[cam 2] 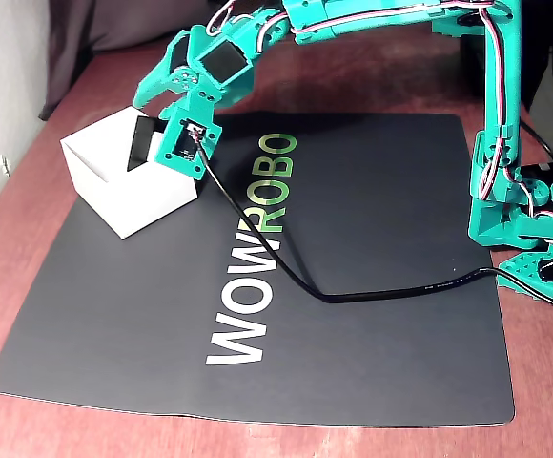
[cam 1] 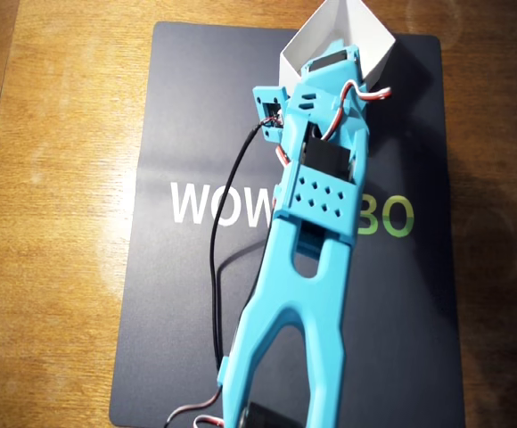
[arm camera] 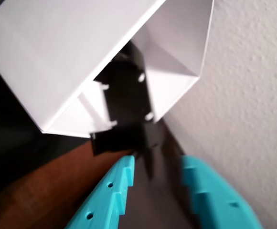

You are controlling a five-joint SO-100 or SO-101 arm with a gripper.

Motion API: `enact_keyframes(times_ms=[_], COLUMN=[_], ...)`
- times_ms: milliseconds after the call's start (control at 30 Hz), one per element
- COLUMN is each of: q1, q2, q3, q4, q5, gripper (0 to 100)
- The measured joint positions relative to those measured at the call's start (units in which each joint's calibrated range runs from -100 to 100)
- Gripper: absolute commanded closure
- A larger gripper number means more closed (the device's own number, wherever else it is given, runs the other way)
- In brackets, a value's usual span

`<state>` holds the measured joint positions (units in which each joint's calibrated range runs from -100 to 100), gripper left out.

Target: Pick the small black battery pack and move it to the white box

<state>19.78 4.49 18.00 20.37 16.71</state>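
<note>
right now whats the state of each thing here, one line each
battery pack: at the box's open top, partly inside, no longer gripped
white box: upright on the mat corner, top open
gripper: over the box rim, jaws apart and empty
black mat: flat on the table, under box and arm

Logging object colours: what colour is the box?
White, clearest in the fixed view: the box has plain white walls.
</note>
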Motion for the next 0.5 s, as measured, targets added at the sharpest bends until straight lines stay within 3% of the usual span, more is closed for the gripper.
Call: enact_keyframes(times_ms=[200,500], q1=[0.0,-0.1], q2=[0.0,-0.1], q3=[0.0,0.1], q4=[0.0,0.4], q5=[0.0,-0.2], gripper=[91,91])
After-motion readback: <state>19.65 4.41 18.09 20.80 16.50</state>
